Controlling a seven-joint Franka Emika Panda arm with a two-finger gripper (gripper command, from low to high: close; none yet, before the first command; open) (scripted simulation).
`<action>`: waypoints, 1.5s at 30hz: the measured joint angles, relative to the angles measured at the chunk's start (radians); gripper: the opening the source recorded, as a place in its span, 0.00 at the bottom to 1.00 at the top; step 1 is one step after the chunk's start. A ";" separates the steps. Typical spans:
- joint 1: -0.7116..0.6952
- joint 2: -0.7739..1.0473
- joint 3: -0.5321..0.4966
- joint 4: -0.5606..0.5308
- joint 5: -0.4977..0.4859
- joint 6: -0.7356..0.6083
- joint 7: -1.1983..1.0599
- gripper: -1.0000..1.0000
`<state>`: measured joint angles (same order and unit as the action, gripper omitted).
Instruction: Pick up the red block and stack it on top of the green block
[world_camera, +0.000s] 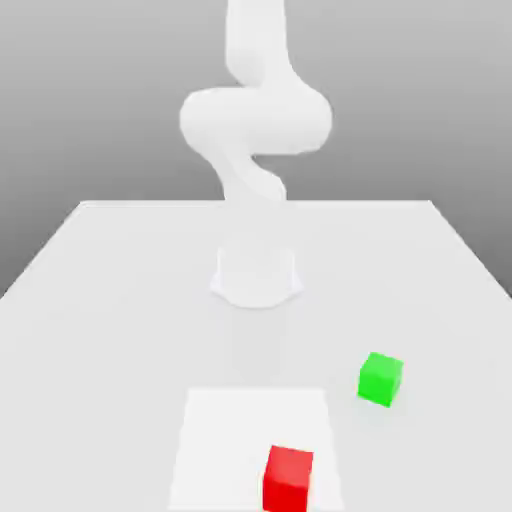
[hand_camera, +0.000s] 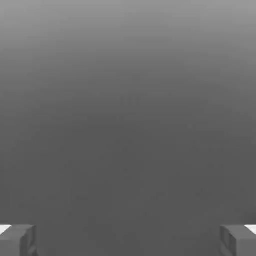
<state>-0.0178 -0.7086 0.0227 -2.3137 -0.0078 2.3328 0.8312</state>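
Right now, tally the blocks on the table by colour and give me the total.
Red block: 1
Green block: 1
Total: 2 blocks, both resting apart on the white table, the red one on a lighter square patch.

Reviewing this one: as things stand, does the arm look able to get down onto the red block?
Probably yes. The red block sits alone on the table, apart from the green block, with nothing over it. The gripper is open and holds nothing.
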 joint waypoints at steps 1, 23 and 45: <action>-0.006 0.039 0.009 -0.006 -0.005 0.015 0.015 0.50; -0.045 0.838 0.099 -0.128 -0.072 0.307 0.289 0.50; -0.016 0.872 0.148 -0.204 -0.067 0.345 0.210 0.00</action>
<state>-0.0341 0.1638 0.1706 -2.5180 -0.0745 2.6775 1.0413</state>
